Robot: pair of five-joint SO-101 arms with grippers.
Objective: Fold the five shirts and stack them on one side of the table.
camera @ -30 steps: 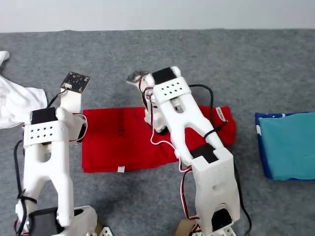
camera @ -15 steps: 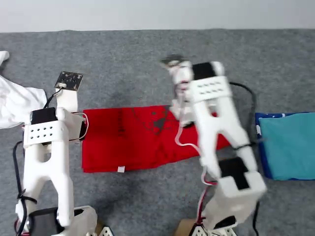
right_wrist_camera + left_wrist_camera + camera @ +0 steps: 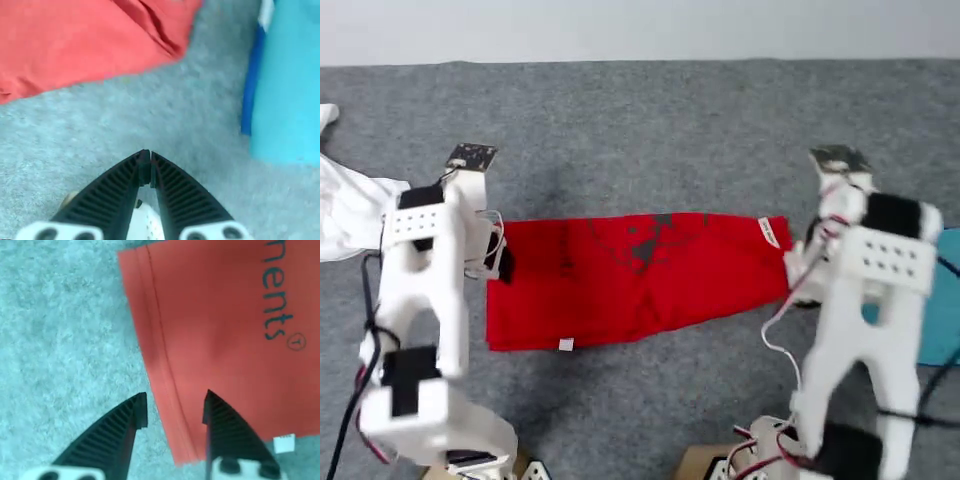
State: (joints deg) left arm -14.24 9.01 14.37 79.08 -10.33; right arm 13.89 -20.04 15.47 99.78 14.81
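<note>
R arm being swung off red shirt (image 3: 630,280) to its R end; L arm being kept at L edge.
Red shirt is lying flat at table (image 3: 670,130) centre. R gripper (image 3: 145,155) jaws are being pressed together, empty, over bare table btw red shirt and teal shirt (image 3: 290,75); 1 s ago the arm was over shirt's middle. L gripper (image 3: 175,399) jaws are being held spread, straddling shirt's hemmed L edge. White shirt (image 3: 350,210) is lying far L.

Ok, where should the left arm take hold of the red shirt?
Probably by the stitched hem at its left end, coming in from the bare table beside it. The red shirt lies flat, so only that free edge gives a finger room underneath. The left gripper is open, tips either side of it.
</note>
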